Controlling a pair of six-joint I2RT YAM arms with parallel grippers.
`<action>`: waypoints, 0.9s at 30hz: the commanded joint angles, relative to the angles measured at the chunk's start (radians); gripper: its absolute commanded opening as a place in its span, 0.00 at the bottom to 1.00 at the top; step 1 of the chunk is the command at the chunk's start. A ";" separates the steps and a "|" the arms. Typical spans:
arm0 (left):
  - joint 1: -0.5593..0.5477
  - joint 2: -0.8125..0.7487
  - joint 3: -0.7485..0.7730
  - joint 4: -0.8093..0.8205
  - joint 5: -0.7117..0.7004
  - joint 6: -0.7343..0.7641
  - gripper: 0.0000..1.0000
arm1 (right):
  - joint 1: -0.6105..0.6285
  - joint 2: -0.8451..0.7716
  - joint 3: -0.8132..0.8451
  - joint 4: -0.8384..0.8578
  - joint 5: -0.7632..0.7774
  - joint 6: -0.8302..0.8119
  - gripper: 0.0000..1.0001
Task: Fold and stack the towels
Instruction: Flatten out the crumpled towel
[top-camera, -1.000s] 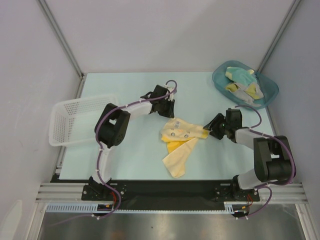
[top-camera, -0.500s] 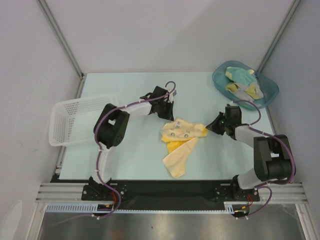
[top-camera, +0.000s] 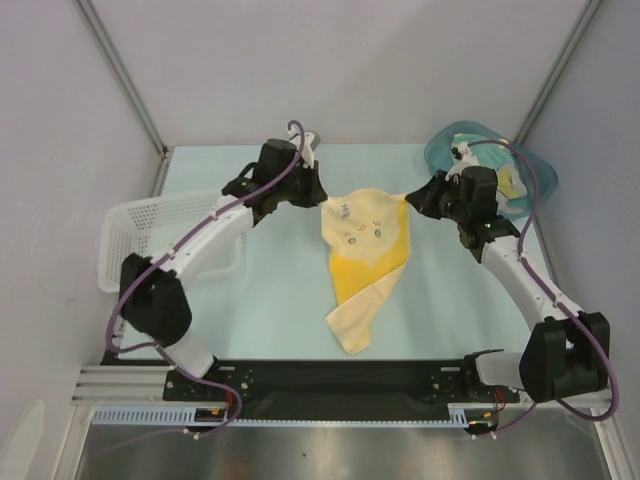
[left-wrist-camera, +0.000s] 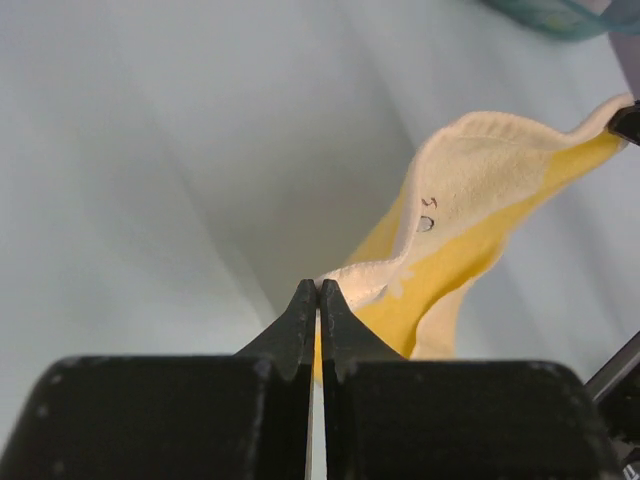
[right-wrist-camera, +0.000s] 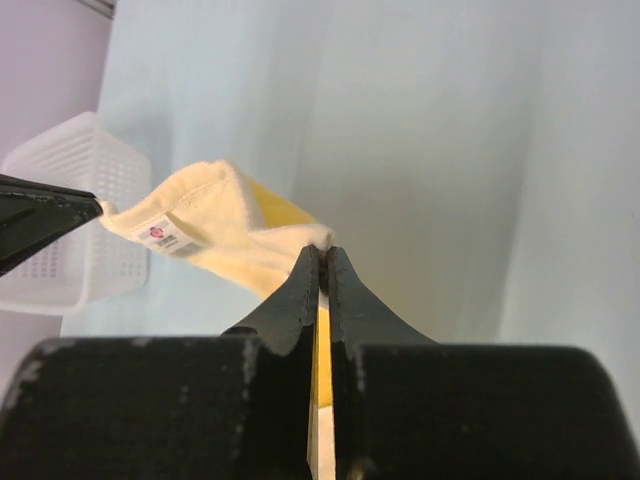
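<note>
The left hand (top-camera: 319, 199) is pinched tight on one upper corner of the soft yellow square towel with a chick face (top-camera: 368, 245). The right hand (top-camera: 409, 201) is pinched just as tight on the other upper corner. In each wrist view the two fingers meet with only cloth between them (left hand (left-wrist-camera: 318, 290), right hand (right-wrist-camera: 322, 255)). The towel hangs spread between the two hands over the far middle of the pale mint tabletop (top-camera: 270, 290). Its lower end trails down onto the tabletop toward the near edge, narrowing into a folded tail. A small printed label shows near the left hand's corner. The white mesh plastic basket (top-camera: 135, 235) sits at the left edge. The teal translucent plastic tub (top-camera: 440, 155) is at the far right, partly behind the right arm.
</note>
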 joint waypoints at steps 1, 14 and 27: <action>0.001 -0.120 0.025 -0.050 -0.056 -0.008 0.00 | 0.039 -0.073 0.104 -0.032 -0.021 -0.081 0.00; -0.022 -0.523 0.068 -0.119 0.044 -0.055 0.00 | 0.124 -0.369 0.275 -0.138 -0.122 -0.127 0.00; -0.112 -0.870 -0.183 0.079 0.219 -0.282 0.00 | 0.190 -0.661 0.204 -0.092 -0.300 0.046 0.00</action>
